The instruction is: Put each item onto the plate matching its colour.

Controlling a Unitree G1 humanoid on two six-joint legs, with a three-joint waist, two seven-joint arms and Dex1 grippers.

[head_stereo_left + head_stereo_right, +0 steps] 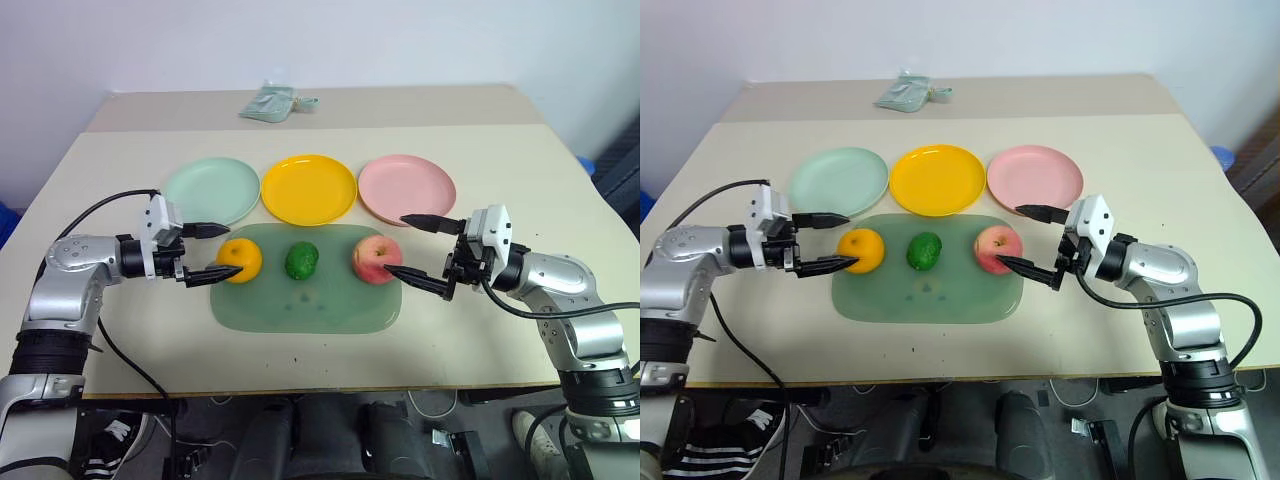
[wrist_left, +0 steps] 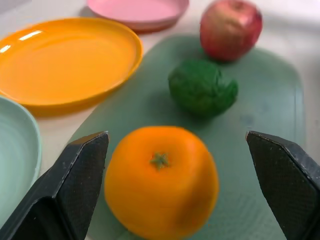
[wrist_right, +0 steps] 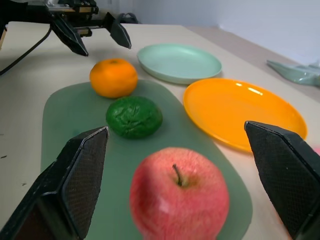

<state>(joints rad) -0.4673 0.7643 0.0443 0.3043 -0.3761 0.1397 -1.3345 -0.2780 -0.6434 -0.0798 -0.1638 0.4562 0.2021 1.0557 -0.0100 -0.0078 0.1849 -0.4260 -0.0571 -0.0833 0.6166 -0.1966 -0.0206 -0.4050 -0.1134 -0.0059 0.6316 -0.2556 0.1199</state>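
On the translucent green mat (image 1: 300, 305) lie three fruits in a row: an orange (image 1: 240, 259) on the left, a bumpy dark-green fruit (image 1: 301, 261) in the middle and a red-pink apple (image 1: 377, 260) on the right. Behind the mat stand a mint green plate (image 1: 211, 190), a yellow plate (image 1: 308, 188) and a pink plate (image 1: 406, 188), all bare. My left gripper (image 1: 233, 249) is open, its fingertips on either side of the orange's left flank. My right gripper (image 1: 394, 243) is open around the apple's right side. The orange (image 2: 161, 180) and the apple (image 3: 179, 194) each sit between wide-spread fingers.
A pale green folded pouch (image 1: 268, 103) lies at the far back, on a second tabletop. The table's front edge runs close below the mat. A black cable (image 1: 110, 203) loops from my left arm over the table's left part.
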